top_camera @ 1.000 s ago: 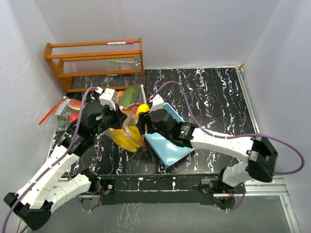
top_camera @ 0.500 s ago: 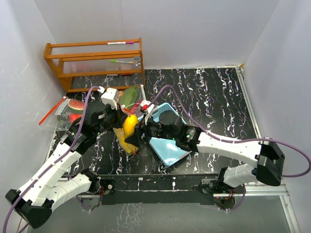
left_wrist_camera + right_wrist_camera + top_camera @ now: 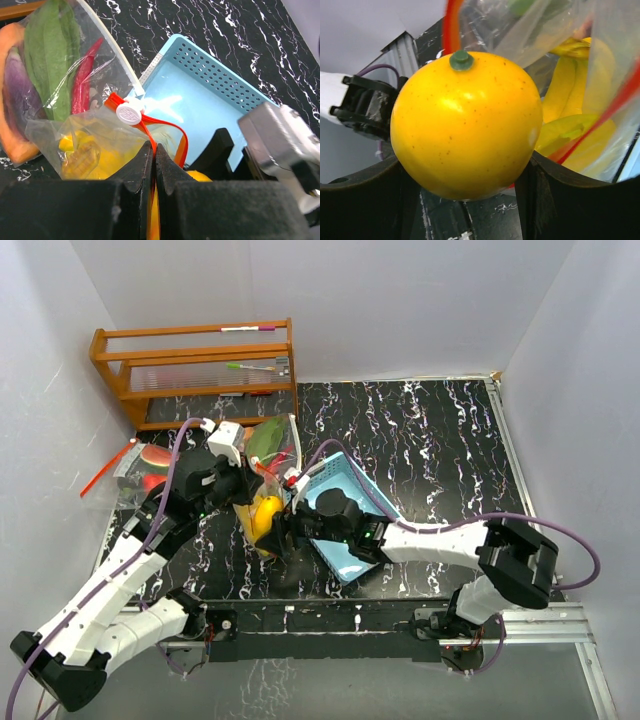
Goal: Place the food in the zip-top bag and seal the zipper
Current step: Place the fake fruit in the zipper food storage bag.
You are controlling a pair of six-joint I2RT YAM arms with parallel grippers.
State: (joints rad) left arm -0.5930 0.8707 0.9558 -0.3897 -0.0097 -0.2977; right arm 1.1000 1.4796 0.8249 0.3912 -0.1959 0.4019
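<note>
- Black marbled table (image 3: 440, 440) underneath it all, with a wooden rack (image 3: 195, 370) parked at the far left corner.
- The clear zip-top bag (image 3: 65, 75) lies left of centre, its mouth turned towards the arms.
- A light-blue basket (image 3: 200, 95) sits just to the right of the bag, and the right arm reaches across it.
- The left gripper (image 3: 154, 150) has its jaws pressed tight together on the bag's red zipper strip (image 3: 165, 130), right below the white slider (image 3: 129, 112), and holds that edge up.
- The right gripper (image 3: 283, 532) is clamped on the yellow mango (image 3: 465, 125), one finger on each side, stem nub up.
- The mango is right at the bag's mouth, with clear film and the red strip just behind it; whether it is inside, I cannot tell.
- Yellow bananas (image 3: 570, 100) are in the bag, right beside the mango.
- In a separate bag behind: a purple aubergine (image 3: 17, 85), a green piece (image 3: 47, 50) and a red chilli (image 3: 82, 80).
- A watermelon slice (image 3: 155, 455) lies by the left wall, apart from the bag.
</note>
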